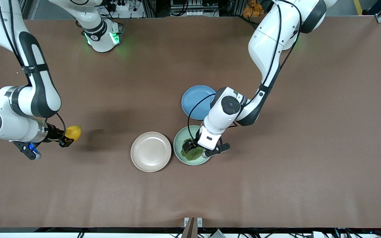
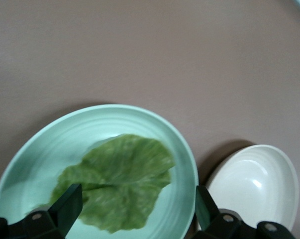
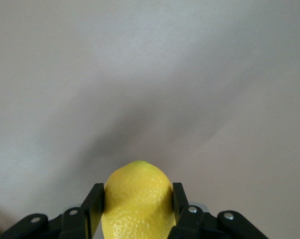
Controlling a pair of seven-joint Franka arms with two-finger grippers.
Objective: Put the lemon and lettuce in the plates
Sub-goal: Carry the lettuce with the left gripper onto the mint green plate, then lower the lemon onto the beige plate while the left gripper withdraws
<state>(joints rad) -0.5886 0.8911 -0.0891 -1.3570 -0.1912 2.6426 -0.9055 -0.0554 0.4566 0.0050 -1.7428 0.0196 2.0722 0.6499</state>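
The left gripper (image 2: pixel 135 209) hangs just over the mint green plate (image 1: pixel 179 140), fingers spread wide and holding nothing; the lettuce leaf (image 2: pixel 117 181) lies flat in that plate beneath it. The beige-pink plate (image 1: pixel 150 151) sits just beside (bare). The right gripper (image 3: pixel 135 211) clamps the lemon (image 3: pixel 137 199) above the brown table (image 1: pixel 111 191), well apart from both plates.

Bare table (image 1: pixel 104 109) toward beige plate (image 1: pixel 150 151)
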